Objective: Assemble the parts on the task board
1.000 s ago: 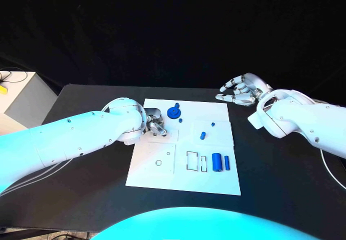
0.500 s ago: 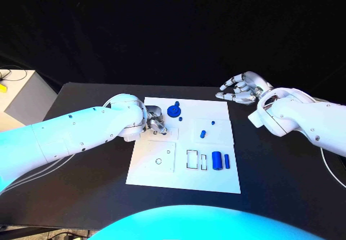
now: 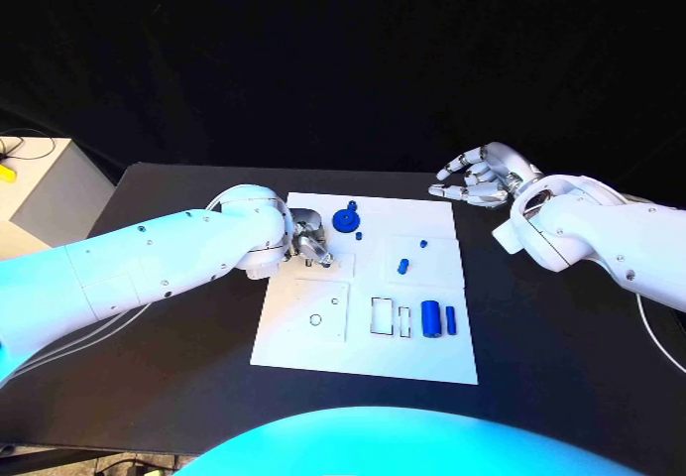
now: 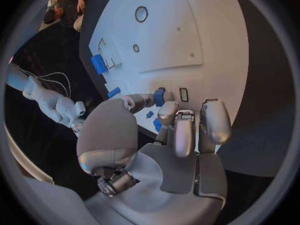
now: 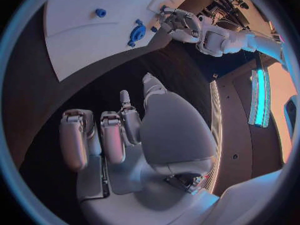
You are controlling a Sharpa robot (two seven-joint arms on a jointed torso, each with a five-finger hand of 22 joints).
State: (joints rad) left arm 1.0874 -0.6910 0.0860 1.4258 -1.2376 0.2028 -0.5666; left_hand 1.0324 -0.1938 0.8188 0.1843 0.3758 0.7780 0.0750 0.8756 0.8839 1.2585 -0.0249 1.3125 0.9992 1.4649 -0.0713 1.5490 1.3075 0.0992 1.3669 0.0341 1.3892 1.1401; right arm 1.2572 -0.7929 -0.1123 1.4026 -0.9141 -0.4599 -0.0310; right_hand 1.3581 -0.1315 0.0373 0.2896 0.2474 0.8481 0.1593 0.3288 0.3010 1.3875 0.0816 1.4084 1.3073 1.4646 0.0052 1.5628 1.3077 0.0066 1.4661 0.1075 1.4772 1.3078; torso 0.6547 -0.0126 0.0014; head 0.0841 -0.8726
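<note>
No readable writing or labels anywhere you can check. Task board (image 3: 365, 342) is the white plate mid-table on the black table (image 3: 171, 397), its long axis running away from the robot. Left hand (image 3: 309, 245) sits over the board's left edge, at the far half; in the left wrist view (image 4: 181, 130) its fingers are curled down toward the board with a small blue piece (image 4: 160, 96) right at the fingertips, but you can't tell whether it's actually pinched. Blue gear-shaped part (image 3: 345, 220) lies on the far part of the board, just beside the left hand. Small blue peg (image 3: 401, 266) lies mid-board, a tinier blue bit (image 3: 423, 242) beyond it. Blue cylinder (image 3: 430, 320) lies near the right edge, long axis pointing away from the robot, with a thinner blue bar (image 3: 449, 319) parallel just to its right, next to the rectangular outline slots (image 3: 381, 317). Right hand (image 3: 478, 177) hovers off the board past its far right corner, fingers loosely curled and apart, holding nothing. Grey box (image 3: 51, 193) stands at the left beyond the table; backdrop is black.
</note>
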